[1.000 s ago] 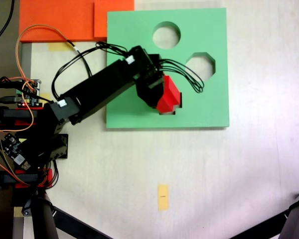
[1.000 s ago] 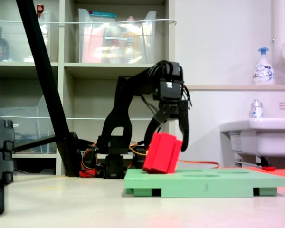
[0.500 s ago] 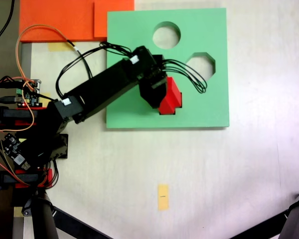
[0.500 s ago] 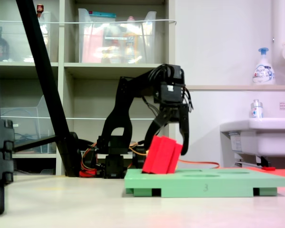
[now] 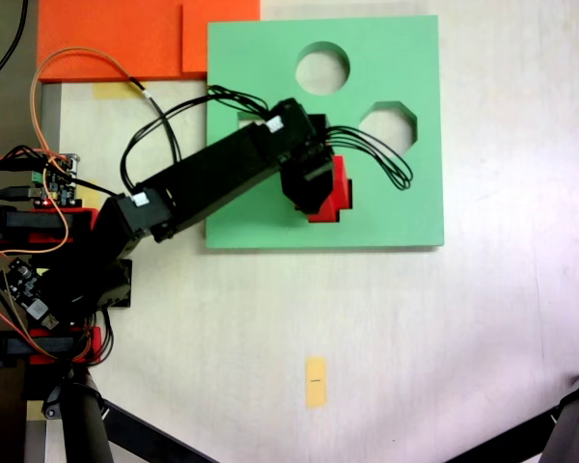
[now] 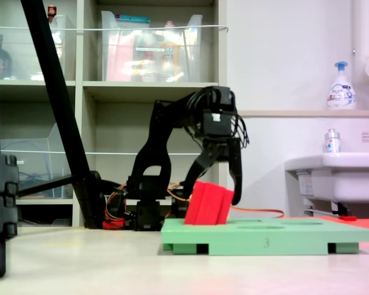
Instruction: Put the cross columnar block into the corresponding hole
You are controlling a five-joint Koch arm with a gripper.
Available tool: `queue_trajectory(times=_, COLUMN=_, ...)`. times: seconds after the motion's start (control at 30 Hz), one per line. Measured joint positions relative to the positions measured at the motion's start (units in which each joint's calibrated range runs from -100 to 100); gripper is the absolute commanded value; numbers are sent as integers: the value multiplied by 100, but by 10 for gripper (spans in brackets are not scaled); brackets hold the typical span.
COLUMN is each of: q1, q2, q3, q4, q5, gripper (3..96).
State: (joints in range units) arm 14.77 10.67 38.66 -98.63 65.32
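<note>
One small bright red foam block with a plus-shaped cross-section (image 6: 208, 203) is being held by the black gripper (image 6: 216, 183) of the Koch arm, with one finger down each side of it, so the jaws are being kept closed on the block and only as wide as it is. In the second exterior view the block is being tilted, top leaning toward the second exterior view's right, and its lower end is being sunk a bit below the top face of the large square green foam board (image 6: 277, 236).

In the first exterior view the block (image 5: 336, 191) is being seen just past the gripper (image 5: 312, 185), sitting over the plus-shaped cutout (image 5: 330, 214) near the middle of the board (image 5: 261, 77), toward its near edge. Only a sliver of that hole is being shown under the red, so how well the arms line up can't really be told.

A round cutout (image 5: 322, 68) and an octagonal cutout (image 5: 389, 126) are being left open farther up the board. Orange foam sheets (image 5: 116, 37) are lying at the first exterior view's top left, touching the board's corner.
</note>
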Motion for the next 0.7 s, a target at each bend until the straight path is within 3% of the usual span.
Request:
queue_trajectory(times=0.2, q1=-49, q2=164, q3=10, q4=0, q5=-200, gripper=426)
queue_trajectory(times=0.43, q1=-132, q2=438, q3=20, q4=10, q5=-288, gripper=536)
queue_trajectory(times=0.53, q1=-176, q2=575, q3=-20, q4=10, q5=-352, gripper=681)
queue_trajectory(times=0.7, q1=-200, q2=629, q3=-118, q4=0, q5=-410, gripper=836)
